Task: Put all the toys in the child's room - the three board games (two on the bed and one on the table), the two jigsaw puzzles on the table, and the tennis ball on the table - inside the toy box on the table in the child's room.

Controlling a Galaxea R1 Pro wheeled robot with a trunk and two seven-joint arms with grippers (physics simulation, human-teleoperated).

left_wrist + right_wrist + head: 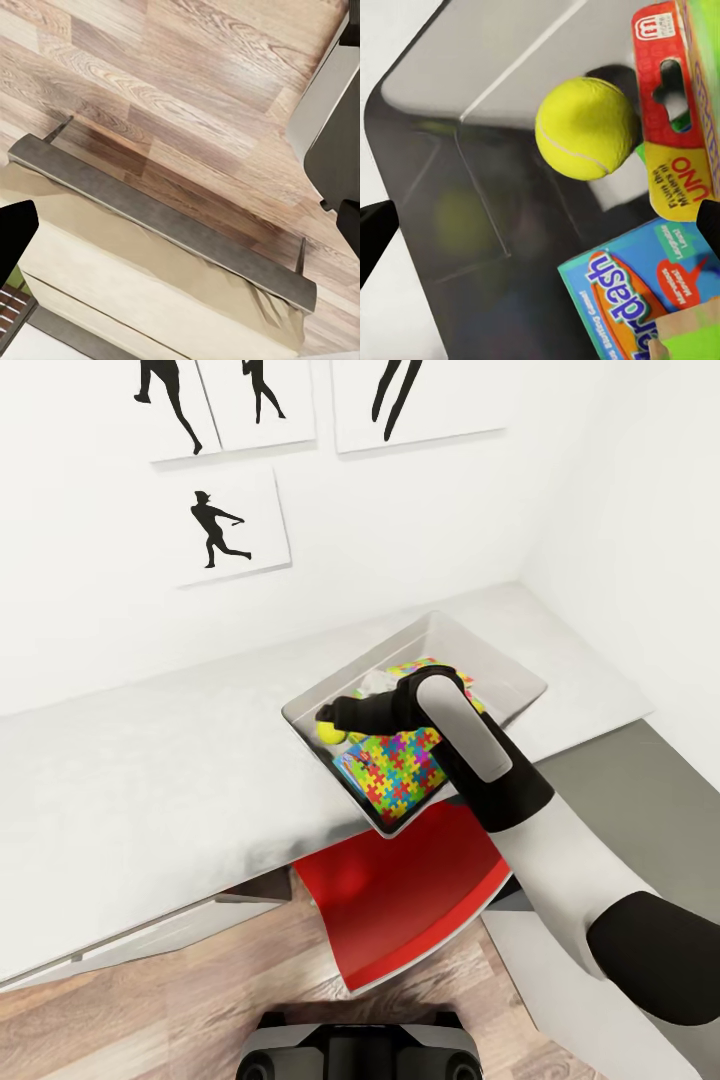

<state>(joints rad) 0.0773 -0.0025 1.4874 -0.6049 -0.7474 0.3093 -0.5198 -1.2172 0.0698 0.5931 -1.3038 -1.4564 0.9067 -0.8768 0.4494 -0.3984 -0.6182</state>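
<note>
The light-grey toy box (487, 652) stands on the table (150, 780). A multicoloured jigsaw puzzle (395, 770) lies in it, beside the yellow-green tennis ball (328, 734). My right arm reaches into the box, and my right gripper (330, 714) hangs just above the ball. In the right wrist view the tennis ball (585, 127) rests on the box floor (472, 225) next to a red-yellow board game (675, 112) and a blue board game (637, 300). The right gripper (540, 229) is open with nothing between its fingers. My left gripper (180, 229) is open by the edge of the bed (135, 277).
A red chair (400, 900) is pushed under the table's front edge, just below the toy box. Black silhouette pictures (225, 525) hang on the white wall behind. The dark grey table section (640, 800) lies on the right. Wood floor (187, 90) lies beyond the bed frame (172, 225).
</note>
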